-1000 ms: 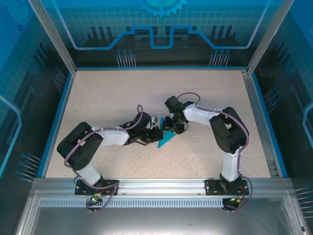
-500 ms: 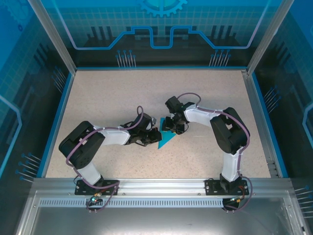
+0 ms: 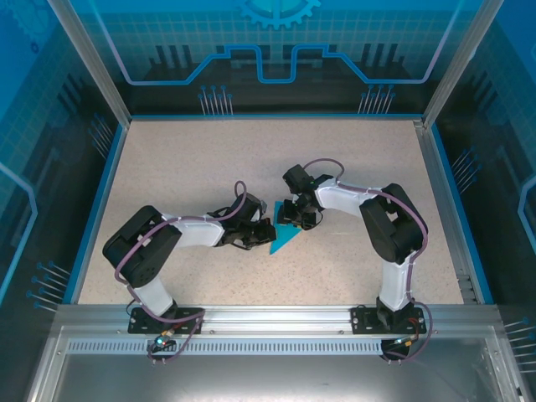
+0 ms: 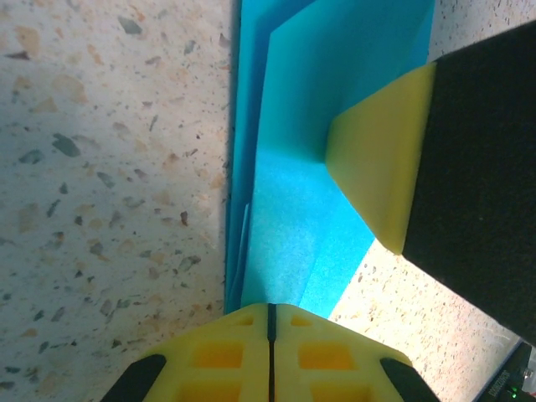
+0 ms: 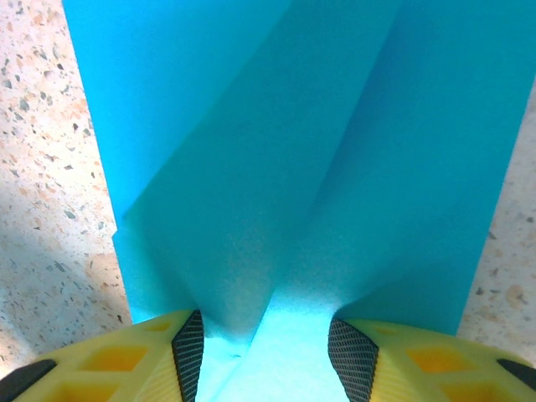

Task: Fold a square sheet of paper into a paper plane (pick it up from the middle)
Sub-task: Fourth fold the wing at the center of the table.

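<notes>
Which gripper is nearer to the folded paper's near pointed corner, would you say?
Left. The left gripper, shut, touches the paper by that corner; the right gripper straddles its far end.

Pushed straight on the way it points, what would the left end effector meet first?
Probably the folded blue paper, right ahead of the left end effector; the right end effector's finger stands slightly off that line.
</notes>
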`<control>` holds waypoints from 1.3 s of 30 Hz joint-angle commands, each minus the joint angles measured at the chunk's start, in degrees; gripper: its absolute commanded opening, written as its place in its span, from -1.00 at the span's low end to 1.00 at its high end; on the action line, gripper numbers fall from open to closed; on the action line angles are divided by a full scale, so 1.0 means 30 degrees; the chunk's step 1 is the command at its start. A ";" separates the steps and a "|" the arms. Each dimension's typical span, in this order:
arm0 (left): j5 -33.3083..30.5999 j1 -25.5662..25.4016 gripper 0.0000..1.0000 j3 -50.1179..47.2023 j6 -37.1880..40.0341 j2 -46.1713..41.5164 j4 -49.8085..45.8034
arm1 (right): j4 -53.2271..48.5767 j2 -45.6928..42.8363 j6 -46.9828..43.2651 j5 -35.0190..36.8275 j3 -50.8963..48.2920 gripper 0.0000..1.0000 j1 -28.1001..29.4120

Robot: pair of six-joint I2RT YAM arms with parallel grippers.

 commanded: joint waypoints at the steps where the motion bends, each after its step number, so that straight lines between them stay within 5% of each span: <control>1: -0.0367 -0.0091 -0.86 0.0443 0.0163 0.0401 -0.0701 | -0.0570 0.2726 -0.0114 0.0503 -0.1399 0.01 0.0114; 26: -0.0558 -0.0105 -0.92 0.0791 0.0240 0.1185 -0.2003 | -0.1115 0.3439 -0.0397 0.0526 -0.0873 0.00 0.0233; 39: -0.0372 -0.0102 -0.97 0.0700 0.1042 0.1820 -0.3360 | 0.0595 -0.3189 -0.1749 -0.0946 -0.0620 0.03 -0.0134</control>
